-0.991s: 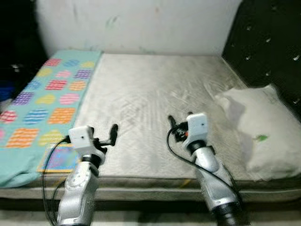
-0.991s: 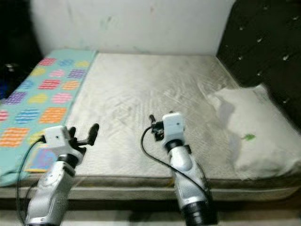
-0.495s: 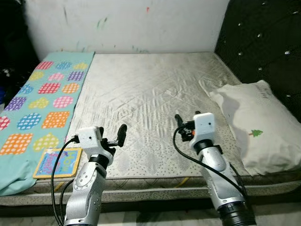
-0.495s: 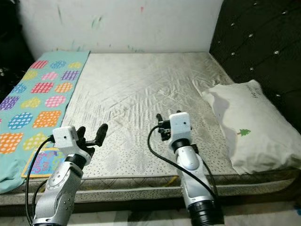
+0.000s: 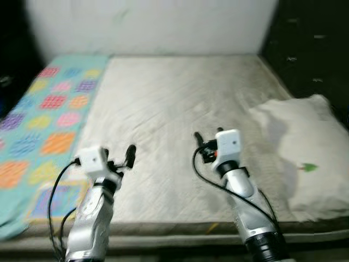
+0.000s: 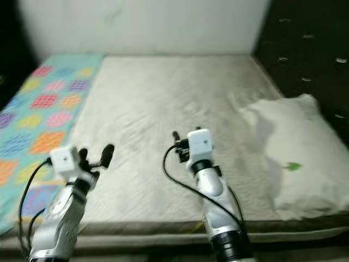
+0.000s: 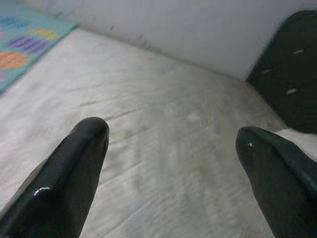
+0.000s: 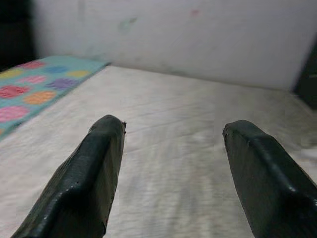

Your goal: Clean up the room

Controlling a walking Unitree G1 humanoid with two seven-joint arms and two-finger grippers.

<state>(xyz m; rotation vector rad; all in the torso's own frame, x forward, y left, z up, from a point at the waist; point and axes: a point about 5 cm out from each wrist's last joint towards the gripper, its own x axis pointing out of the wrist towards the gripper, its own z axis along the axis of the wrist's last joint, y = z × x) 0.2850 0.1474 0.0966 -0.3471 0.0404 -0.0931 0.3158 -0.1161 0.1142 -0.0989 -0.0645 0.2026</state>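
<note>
Arms first: I have both raised over the near edge of the bed, and neither carries anything. My left gripper (image 5: pixel 126 157) hangs above the mattress (image 5: pixel 180 109) close to the quilt's edge, and its wrist view shows the two black fingers (image 7: pixel 74 168) spread wide with only bare sheet between them. My right gripper (image 5: pixel 206 143) hovers near the middle of the near edge, fingers (image 8: pixel 94 168) likewise spread and empty. Just beyond my left arm, a small colourful book or card (image 5: pixel 54 199) lies flat on the near corner of the patterned quilt (image 5: pixel 49 114); the blur keeps me from reading what it is. The quilt covers the left strip of the bed and runs back to the wall. On my right a white pillow (image 5: pixel 300 153) with a small green mark sits against the dark tufted headboard (image 5: pixel 316 49), and looks roughly in place. The middle of the mattress is bare, wrinkled sheet up to the white wall (image 5: pixel 152 24). I judge the tidying barely begun here: nothing is picked up yet, and the flat item on the quilt looks like the only loose thing left to clear. It is nearest my left gripper, so I would reach for it with that one.
</note>
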